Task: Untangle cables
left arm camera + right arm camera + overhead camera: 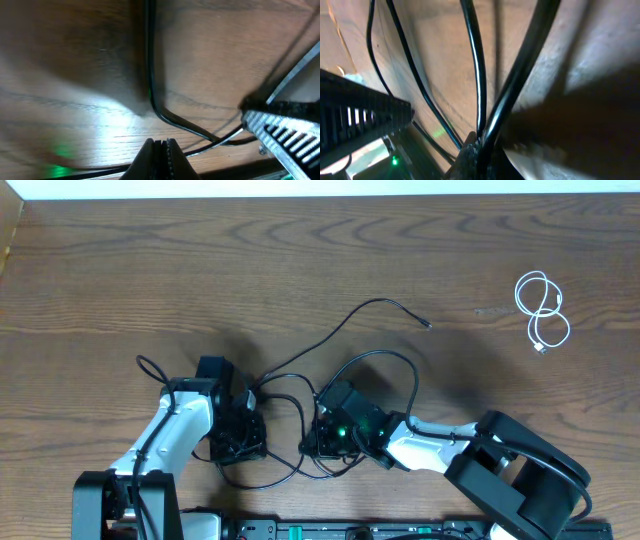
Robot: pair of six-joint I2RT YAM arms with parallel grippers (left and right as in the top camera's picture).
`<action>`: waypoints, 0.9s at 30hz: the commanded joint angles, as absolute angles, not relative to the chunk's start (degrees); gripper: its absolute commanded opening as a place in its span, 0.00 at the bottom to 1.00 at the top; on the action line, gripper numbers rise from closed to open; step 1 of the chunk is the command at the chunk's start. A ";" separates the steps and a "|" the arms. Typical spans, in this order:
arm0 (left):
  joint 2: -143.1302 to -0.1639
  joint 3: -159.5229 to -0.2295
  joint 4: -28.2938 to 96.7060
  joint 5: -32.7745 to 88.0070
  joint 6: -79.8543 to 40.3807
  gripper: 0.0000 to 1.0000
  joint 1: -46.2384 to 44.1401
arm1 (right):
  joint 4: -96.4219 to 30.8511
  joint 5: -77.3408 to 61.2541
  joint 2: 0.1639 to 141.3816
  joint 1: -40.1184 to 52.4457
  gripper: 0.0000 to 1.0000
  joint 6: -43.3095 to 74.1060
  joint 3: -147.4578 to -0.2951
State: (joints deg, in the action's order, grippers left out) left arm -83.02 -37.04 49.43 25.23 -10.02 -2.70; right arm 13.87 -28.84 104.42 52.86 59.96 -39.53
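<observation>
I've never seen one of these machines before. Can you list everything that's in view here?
table: one, brown wood, under everything
white cable: one, white, loosely coiled at the far right, apart from the rest
black cables: number unclear, black, tangled at the middle front, one end trailing toward the far side
left arm: one, white and black, reaching in from the front edge
right arm: one, white and black, reaching in from the front edge
left hand: one, dark, shut, at the tangle's left side; unclear whether it pinches a cable
right hand: one, dark, shut on the black cables, at the tangle's right side
</observation>
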 commanded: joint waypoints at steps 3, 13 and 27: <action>-82.56 -39.70 52.03 37.36 1.23 0.07 -2.87 | 16.91 -26.39 105.12 51.92 0.01 57.76 -38.41; -82.54 -42.35 53.41 43.31 11.14 0.13 -2.87 | 30.30 -44.97 105.12 41.69 0.01 47.31 -38.41; -82.61 -41.30 50.81 46.61 11.14 0.36 -4.60 | 31.11 -47.57 105.12 39.72 0.01 46.22 -38.41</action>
State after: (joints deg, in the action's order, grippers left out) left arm -83.02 -41.60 50.94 43.16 10.44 -3.29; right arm 30.55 -46.17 104.64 39.62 47.48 -38.52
